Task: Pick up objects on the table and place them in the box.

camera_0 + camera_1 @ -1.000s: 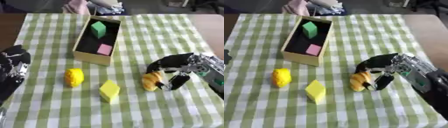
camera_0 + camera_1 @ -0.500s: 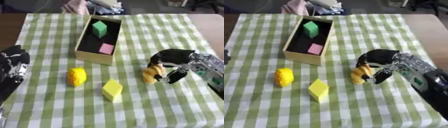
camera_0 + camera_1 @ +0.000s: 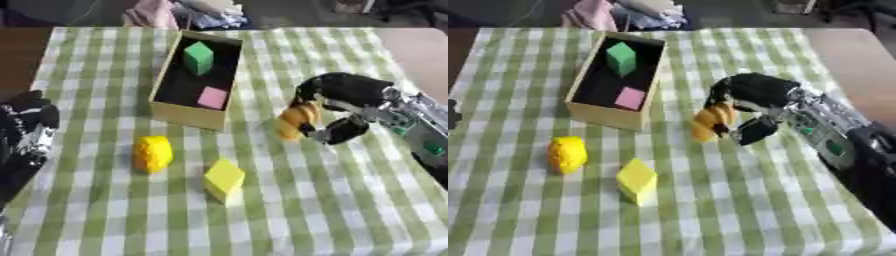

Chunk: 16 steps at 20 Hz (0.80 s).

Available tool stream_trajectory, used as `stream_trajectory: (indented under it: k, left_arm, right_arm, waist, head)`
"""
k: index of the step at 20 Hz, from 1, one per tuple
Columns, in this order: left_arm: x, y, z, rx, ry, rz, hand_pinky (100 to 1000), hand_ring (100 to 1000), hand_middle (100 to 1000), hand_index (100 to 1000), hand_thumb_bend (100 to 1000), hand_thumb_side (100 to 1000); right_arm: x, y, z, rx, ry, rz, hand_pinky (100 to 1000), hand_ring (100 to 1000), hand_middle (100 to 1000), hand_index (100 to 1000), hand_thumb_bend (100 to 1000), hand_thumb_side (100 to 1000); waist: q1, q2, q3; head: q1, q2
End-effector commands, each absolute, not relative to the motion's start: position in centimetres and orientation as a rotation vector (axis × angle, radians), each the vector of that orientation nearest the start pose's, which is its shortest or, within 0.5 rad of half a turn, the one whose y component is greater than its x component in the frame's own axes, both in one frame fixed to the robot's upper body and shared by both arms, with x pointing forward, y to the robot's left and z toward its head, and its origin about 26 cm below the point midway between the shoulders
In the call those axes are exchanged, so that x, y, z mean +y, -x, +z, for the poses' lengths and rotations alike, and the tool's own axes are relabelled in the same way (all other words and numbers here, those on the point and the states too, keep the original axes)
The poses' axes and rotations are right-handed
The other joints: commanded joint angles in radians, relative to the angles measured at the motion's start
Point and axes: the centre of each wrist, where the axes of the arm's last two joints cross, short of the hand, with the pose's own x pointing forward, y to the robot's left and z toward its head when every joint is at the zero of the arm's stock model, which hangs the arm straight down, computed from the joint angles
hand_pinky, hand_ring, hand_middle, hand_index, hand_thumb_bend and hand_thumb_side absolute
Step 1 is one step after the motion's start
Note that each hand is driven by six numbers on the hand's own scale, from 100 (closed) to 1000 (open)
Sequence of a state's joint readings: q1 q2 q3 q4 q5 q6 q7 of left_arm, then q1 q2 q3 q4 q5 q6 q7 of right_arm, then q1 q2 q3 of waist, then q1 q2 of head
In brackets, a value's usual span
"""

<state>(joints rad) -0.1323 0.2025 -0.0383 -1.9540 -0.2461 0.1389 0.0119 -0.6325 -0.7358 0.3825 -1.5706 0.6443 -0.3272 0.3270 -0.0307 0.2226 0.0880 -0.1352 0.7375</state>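
1. My right hand (image 3: 337,107) is curled round an orange-yellow lumpy object (image 3: 293,120), held to the right of the cardboard box (image 3: 184,114); I judge it just lifted off the checked cloth (image 3: 350,210).
2. The box holds a green block (image 3: 199,57) and a pink block (image 3: 212,97).
3. Next: carry it left over the opening, then release.
4. My left hand (image 3: 26,130) idles at the left edge; fingers unclear.

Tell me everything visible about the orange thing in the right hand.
The orange thing is a small, elongated, lumpy piece, orange-yellow with faint ridges, held aslant. The right hand curls round it from the right, fingers over its top and thumb below. It sits just right of the cardboard box, apart from it. It is clear of the checked tablecloth.
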Motion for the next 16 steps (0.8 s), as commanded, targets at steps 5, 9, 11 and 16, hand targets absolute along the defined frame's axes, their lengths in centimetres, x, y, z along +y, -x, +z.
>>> stream_trajectory:
  k: [5,9,11,16]
  left_arm:
    - [25.1,-28.5,13.6,-1.94,-0.359,-0.376,794,734,728,847,322,641]
    - [25.0,-28.5,13.7,-1.942,-0.351,-0.381,794,734,728,847,322,641]
    - [24.9,-28.5,13.7,-1.942,-0.346,-0.385,794,735,728,847,320,642]
    - [24.6,-28.5,13.8,-1.95,-0.324,-0.395,794,735,728,848,320,643]
  right_arm:
    - [-25.4,-39.7,27.7,2.372,-1.112,-2.424,773,699,613,381,100,213]
    - [-24.3,-42.3,28.9,2.424,-1.172,-2.385,776,703,621,416,100,213]
    - [-23.7,-43.8,28.8,2.43,-1.217,-2.392,780,708,629,439,100,220]
    - [-22.3,-47.2,27.0,2.425,-1.366,-2.417,784,715,639,446,100,224]
  waist:
    - [0.006,-0.035,0.004]
    - [0.009,-0.032,0.013]
    - [0.009,-0.03,0.02]
    - [0.014,-0.025,0.04]
  head:
    - [-0.011,-0.004]
    - [-0.02,-0.007]
    - [-0.026,-0.008]
    - [-0.044,-0.014]
